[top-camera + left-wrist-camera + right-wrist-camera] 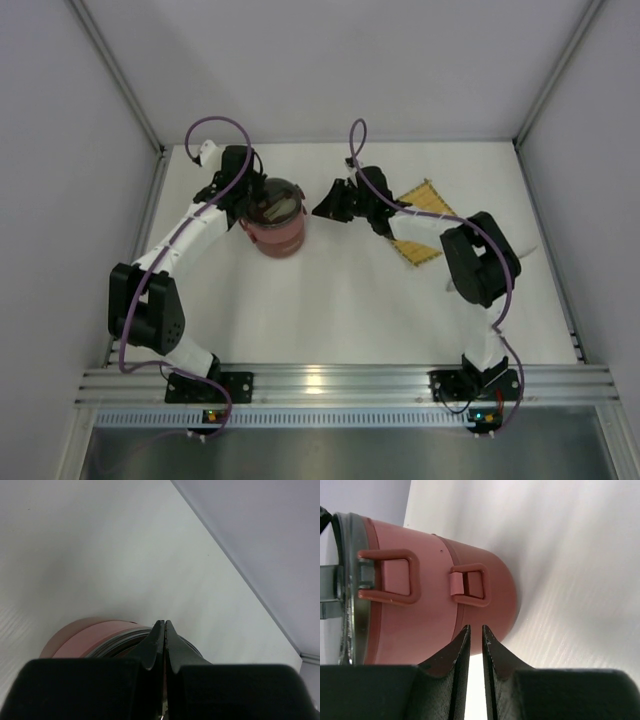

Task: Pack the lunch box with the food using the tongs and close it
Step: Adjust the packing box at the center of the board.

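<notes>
While lunch box stands stacked just left of center in top view, L gripper sits at its upper-left rim, jaws pressed shut on nothing visible. R gripper hangs just right of box, jaws a slim gap apart, empty, facing side clasp. Food visible in box; tongs not in view. Yellow mat at right, partly under R arm. Risk: shove w/o counter-hold could slide or tip box; R fingers may snag clasp, skew tiers.
</notes>
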